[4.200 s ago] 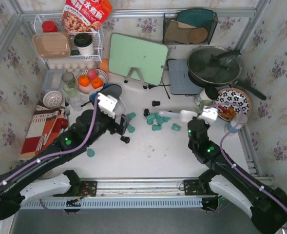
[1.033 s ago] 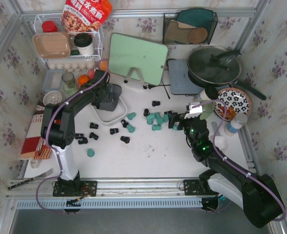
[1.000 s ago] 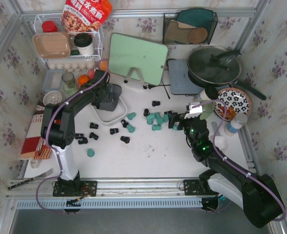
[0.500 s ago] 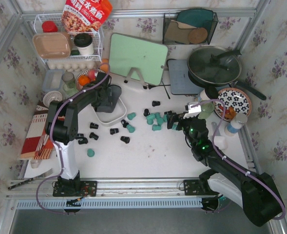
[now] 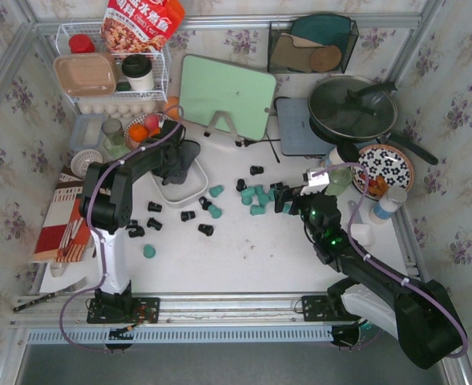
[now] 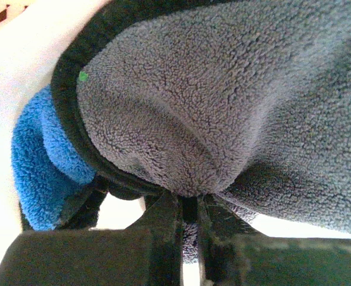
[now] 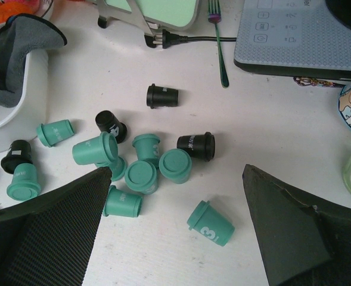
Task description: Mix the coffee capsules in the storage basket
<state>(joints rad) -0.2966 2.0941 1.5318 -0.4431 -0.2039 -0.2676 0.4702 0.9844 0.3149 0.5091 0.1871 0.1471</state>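
Note:
Teal coffee capsules lie clustered mid-table, with black ones scattered to the left. The white storage basket holds a grey cloth, not capsules. My left gripper reaches into it. In the left wrist view that gripper is shut on a fold of the grey cloth, beside a blue cloth. My right gripper is open over the cluster. Its wrist view shows the right gripper wide above teal capsules and one marked 3. The basket is at the left.
A green cutting board leans behind the capsules, the cooker's plug and a green fork nearby. A grey cooker, a pan and a patterned plate fill the right. A wire rack and a fruit bowl stand at the left.
My left gripper has closed on the grey cloth in the basket. The right gripper has opened and moved over the teal cluster.

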